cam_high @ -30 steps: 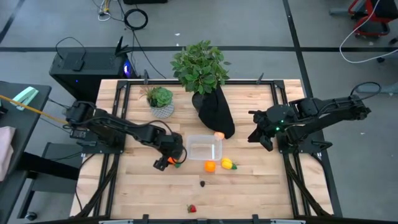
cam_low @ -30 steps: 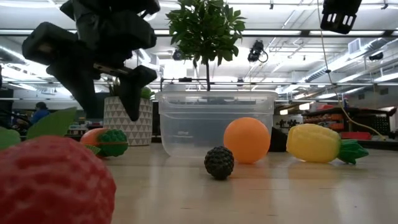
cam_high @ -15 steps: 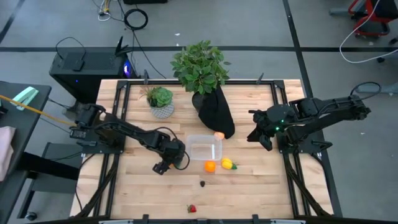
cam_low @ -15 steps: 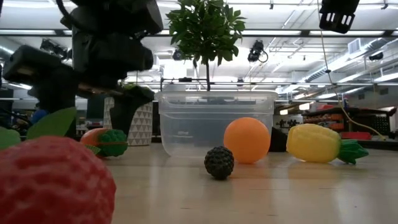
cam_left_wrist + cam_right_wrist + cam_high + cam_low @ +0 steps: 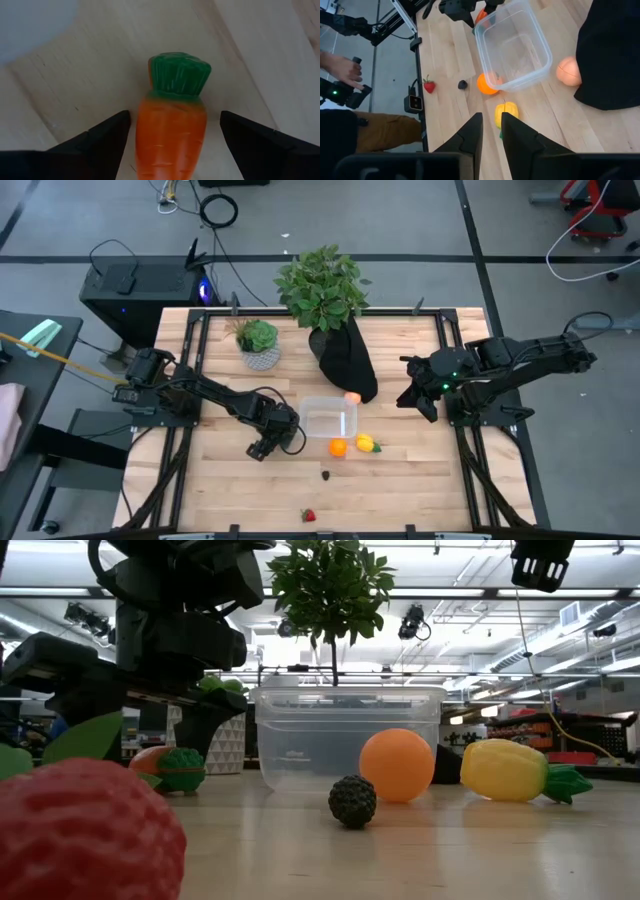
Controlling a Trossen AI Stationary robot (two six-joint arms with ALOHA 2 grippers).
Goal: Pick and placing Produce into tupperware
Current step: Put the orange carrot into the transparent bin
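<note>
My left gripper [image 5: 268,442] is down at the table just left of the tupperware, open. Its fingers stand on either side of the orange carrot [image 5: 172,135] with a small gap each side. The carrot lies flat on the wood with its green top [image 5: 183,768] toward the tupperware [image 5: 328,420], which is clear and holds nothing. The orange [image 5: 338,447] and the yellow piece [image 5: 367,444] lie at its near side. The peach ball [image 5: 352,397] lies at its far right corner. The dark piece [image 5: 326,475] and the strawberry [image 5: 308,516] lie nearer. My right gripper [image 5: 415,398] waits above the table's right side, open by a narrow gap.
A tall leafy plant in a black wrap [image 5: 345,360] stands behind the tupperware, and a small plant in a white patterned pot [image 5: 260,352] stands at far left. Bare wood lies along the near edge and the right side. A person's hand [image 5: 342,70] shows beyond the table.
My left gripper has come down and a little toward the near edge, from a raised, tilted pose beside the tupperware to a level one over the carrot. Its fingers now straddle the carrot, which has not moved.
</note>
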